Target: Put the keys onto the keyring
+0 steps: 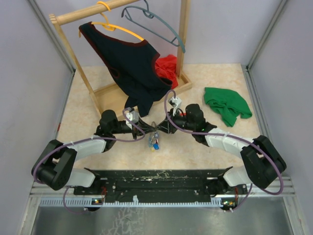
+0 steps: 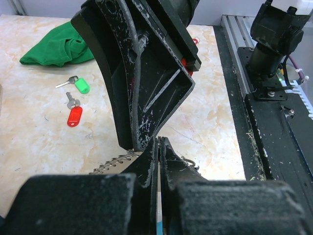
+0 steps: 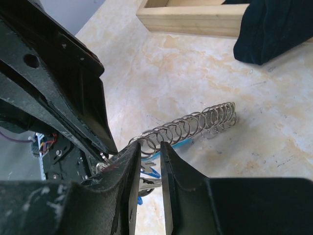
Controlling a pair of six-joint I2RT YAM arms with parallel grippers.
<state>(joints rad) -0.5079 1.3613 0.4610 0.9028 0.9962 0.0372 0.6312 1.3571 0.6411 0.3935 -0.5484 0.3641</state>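
Pinching its jaws shut on the keyring (image 1: 154, 141) at mid-tabletop (image 1: 220, 78), the left gripper (image 2: 160, 143) is facing the right gripper (image 3: 149, 147), whose narrow jaws are straddling the near end of the coil stretching away from them, grip unclear, while the red key (image 2: 74, 117) and green key (image 2: 82, 87) are lying loose nearer the right arm.

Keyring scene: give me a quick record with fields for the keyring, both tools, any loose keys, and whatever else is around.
keyring: stretched wire coil held up above the table, one end between the two tools
left tool: shut, at the keyring; whether it pinches it is hidden
right tool: jaws slightly apart around the keyring's end; grip unclear
loose keys: green key and red key, on the table, away from the keyring
other: green cloth; rack with dark garment
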